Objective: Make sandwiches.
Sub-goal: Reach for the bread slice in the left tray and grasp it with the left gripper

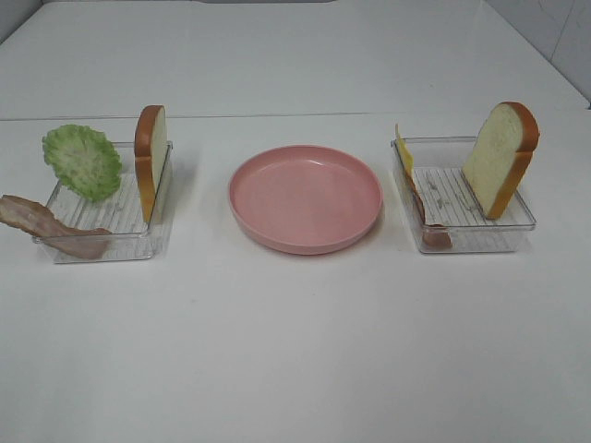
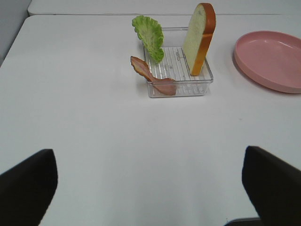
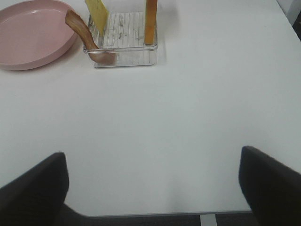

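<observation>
No stacked sandwich shows; the parts stand apart in two trays. In the left clear tray (image 1: 102, 245) a bread slice (image 1: 150, 157) stands on edge, with green lettuce (image 1: 81, 161) and a bacon strip (image 1: 42, 221) hanging over the rim. In the right tray (image 1: 517, 221) lean another bread slice (image 1: 501, 157), yellow cheese (image 1: 404, 152) and a brownish meat strip (image 1: 429, 226). My left gripper (image 2: 148, 157) is open, well short of the lettuce (image 2: 149, 37) and bacon (image 2: 153, 77). The right gripper (image 3: 151, 155) is also open, with its tray (image 3: 124, 59) well beyond its fingertips.
A round pink plate (image 1: 305, 198) with nothing on it sits between the trays. The white table (image 1: 295, 351) stretches bare toward its front edge. The exterior high view shows neither arm.
</observation>
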### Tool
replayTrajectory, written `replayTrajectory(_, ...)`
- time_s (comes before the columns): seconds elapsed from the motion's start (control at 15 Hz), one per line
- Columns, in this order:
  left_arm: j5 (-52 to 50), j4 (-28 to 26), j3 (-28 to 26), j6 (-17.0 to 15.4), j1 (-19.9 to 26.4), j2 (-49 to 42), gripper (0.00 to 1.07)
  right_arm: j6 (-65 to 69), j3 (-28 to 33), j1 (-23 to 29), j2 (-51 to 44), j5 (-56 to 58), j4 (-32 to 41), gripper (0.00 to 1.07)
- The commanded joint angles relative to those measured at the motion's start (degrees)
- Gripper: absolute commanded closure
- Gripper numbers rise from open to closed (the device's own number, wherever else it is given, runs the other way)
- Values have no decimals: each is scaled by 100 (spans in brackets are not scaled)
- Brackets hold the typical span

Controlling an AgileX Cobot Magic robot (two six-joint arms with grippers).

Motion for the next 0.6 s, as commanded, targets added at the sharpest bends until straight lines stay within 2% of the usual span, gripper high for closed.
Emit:
replayTrajectory(0.07, -57, -6, 11, -23, 17, -17, 6, -11, 17, -23, -120, -46, 0, 11)
replayTrajectory(0.47, -63, -11, 0, -23, 17, 0, 6, -11, 17, -23, -120, -46, 0, 11)
replayTrajectory(0.6, -264, -6, -120, -23, 17, 275, 6, -11, 17, -23, -120, -46, 0, 11)
